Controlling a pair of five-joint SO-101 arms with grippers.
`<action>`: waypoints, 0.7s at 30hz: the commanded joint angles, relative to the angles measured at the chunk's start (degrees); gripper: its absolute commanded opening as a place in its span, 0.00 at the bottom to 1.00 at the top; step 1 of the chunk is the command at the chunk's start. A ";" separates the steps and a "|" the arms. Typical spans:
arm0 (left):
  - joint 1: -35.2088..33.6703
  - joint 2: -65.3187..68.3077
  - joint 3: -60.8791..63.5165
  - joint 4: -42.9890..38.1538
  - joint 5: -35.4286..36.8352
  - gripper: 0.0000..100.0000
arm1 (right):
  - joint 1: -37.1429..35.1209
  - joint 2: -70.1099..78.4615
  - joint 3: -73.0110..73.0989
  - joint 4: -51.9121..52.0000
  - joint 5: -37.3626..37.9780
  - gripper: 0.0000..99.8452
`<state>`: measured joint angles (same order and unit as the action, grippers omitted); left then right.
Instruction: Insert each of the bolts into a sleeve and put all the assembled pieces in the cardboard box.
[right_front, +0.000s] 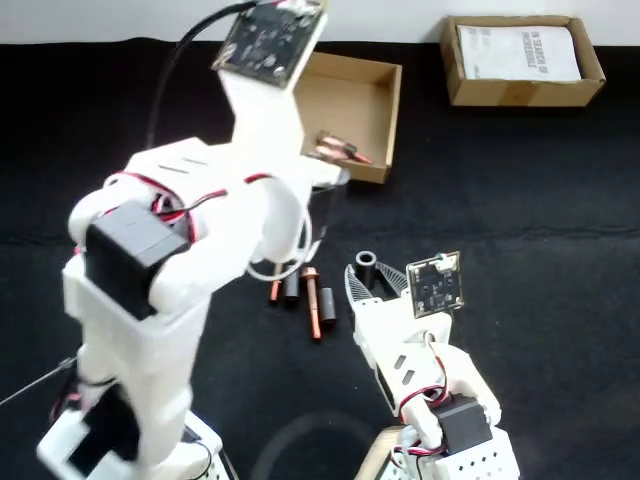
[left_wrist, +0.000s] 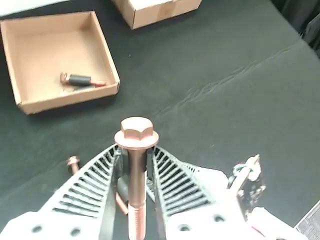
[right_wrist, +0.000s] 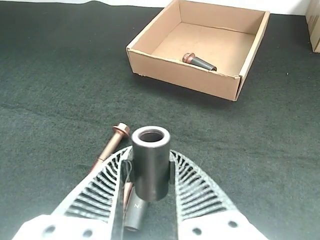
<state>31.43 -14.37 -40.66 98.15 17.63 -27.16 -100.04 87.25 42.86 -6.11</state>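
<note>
My left claw (left_wrist: 136, 150) is closed on a bolt (left_wrist: 136, 132), pinching its shank. The hex head seems to stick out past the tips, with the thread running back toward my wrist. My right claw (right_wrist: 149, 154) is closed round a sleeve (right_wrist: 150, 167), held by its sides with the open bore facing the camera and low over the counter (right_front: 520, 280).

My main worry is the mating. If the head really is the free end, it won't enter the bore, and I'd have to bring the threaded end round first. A slight tilt between the two could also jam the thread on the sleeve's rim. Both grips are on round surfaces, so a push could swing the bolt or drive the sleeve back through my fingers. A dropped part would land among the loose bolt (right_front: 314, 300) and sleeves lying just under my claws and could scatter them.

At the drop there is a second box (right_front: 520, 60) holding paper, near the open box (right_front: 375, 100), and I could take it for the target.

In the high view my left arm covers its own claw and part of the loose pile, so I can't count what remains. The bolt's tip is cut off, and the sleeve's far end is hidden. The box holds an assembled piece (left_wrist: 80, 80), but I can't tell if there is more than one.
</note>
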 joint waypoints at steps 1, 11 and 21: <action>0.04 -5.14 11.65 -6.24 0.18 0.01 | -0.57 -0.40 -0.31 -1.19 -0.18 0.01; 0.04 -11.30 49.89 -44.48 0.18 0.01 | -0.57 -0.40 -0.31 -1.19 -0.26 0.01; 2.07 -14.20 65.36 -59.34 1.41 0.01 | -0.57 -0.40 -0.48 -1.19 -0.26 0.01</action>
<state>31.87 -25.36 24.66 40.92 17.80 -27.34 -100.04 87.25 42.86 -6.11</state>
